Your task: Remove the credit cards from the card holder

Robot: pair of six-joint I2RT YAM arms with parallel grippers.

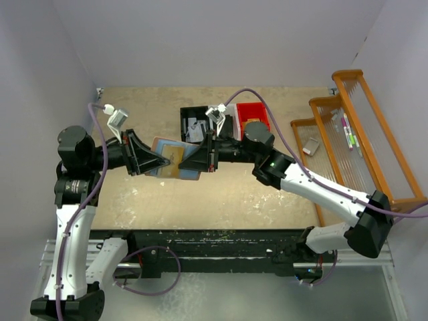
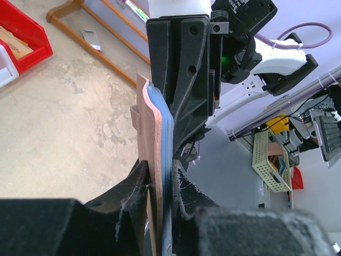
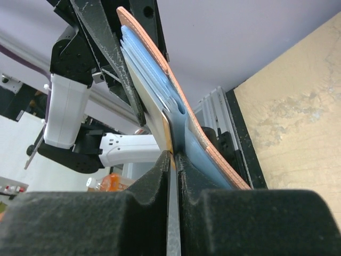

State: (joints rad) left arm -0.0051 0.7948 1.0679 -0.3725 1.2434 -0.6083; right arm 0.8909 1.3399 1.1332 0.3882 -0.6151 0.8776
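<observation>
The top external camera looks steeply down from above and behind the arm bases, taking in the whole worktop [image 1: 221,194]. The wrist cameras peer along the left tool [image 2: 162,186] and right tool [image 3: 173,160], very close. Both share the card holder [image 2: 154,133], edge-on, from opposite ends.

Your mottled tan table [image 1: 221,200] inside pale lilac walls [image 1: 221,40], orange wooden rack [image 1: 347,73] at your three o'clock.
</observation>
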